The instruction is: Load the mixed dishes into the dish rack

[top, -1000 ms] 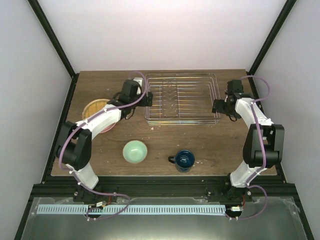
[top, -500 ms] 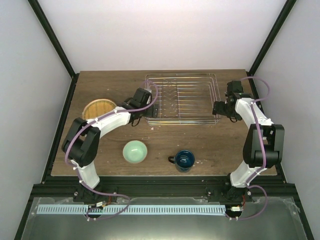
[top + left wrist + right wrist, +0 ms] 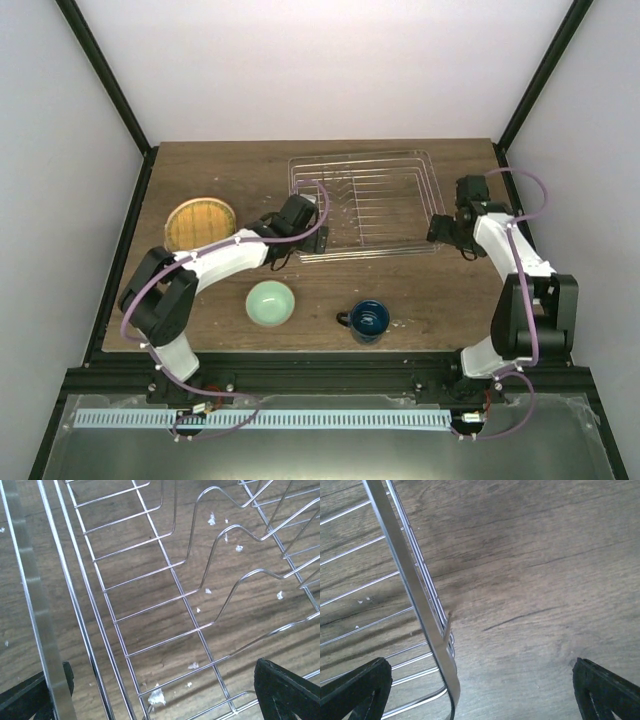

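silver wire dish rack (image 3: 375, 200), long axis left-right

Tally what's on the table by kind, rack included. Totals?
Plates: 1 visible, patterned plate; can't tell if others lie under it
Bowls: 1, mint-green bowl
Mugs: 1, dark blue mug
Racks: 1, dish rack, nothing in it
Total: 4

The top external camera looks steeply down from high behind the table's (image 3: 420, 290) near edge, seeing it whole. Both wrist cameras face downward, very close. The left frames the dish rack's (image 3: 365, 200) floor wires, the right its right rim and bare wood beside it. All three views share that rack.
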Controlling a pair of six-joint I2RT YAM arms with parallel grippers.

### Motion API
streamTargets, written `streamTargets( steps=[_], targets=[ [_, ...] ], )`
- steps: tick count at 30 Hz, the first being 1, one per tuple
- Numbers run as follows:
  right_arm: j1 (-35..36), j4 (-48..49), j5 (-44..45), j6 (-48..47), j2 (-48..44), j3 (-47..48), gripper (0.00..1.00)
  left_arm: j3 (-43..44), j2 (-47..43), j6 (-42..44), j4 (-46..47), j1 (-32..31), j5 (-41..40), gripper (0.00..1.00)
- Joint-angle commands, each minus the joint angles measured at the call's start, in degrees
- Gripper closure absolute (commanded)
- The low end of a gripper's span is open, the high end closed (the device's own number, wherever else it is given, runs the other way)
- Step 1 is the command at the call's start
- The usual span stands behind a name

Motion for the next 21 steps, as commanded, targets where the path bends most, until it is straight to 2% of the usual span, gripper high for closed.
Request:
streamTargets(
  steps=[1,9,14,21],
  targets=[
    [0.49,1.97,1.31,3.48,-4.82,-2.9,0.0,-3.12,-2.05,-0.12,-3.57,-1.8,-1.16,0.0],
    [0.74,1.72,3.95,8.15,-12.39,-8.94,0.0,-4.83,-3.46,-0.47,-3.91,-3.22,-1.66,0.0],
    [1.17,-0.83,1.23,10.43,-14.15,-9.68,0.0,-5.88,-3.55,-1.35,-3.5,-5.04,-2.29,0.0],
    [2.51,-3.19,4.29,14.93,-16.36,-14.63,0.0,-6.63,-2.89,-2.03,-3.3,-6.41,-2.2,0.0]
  ],
)
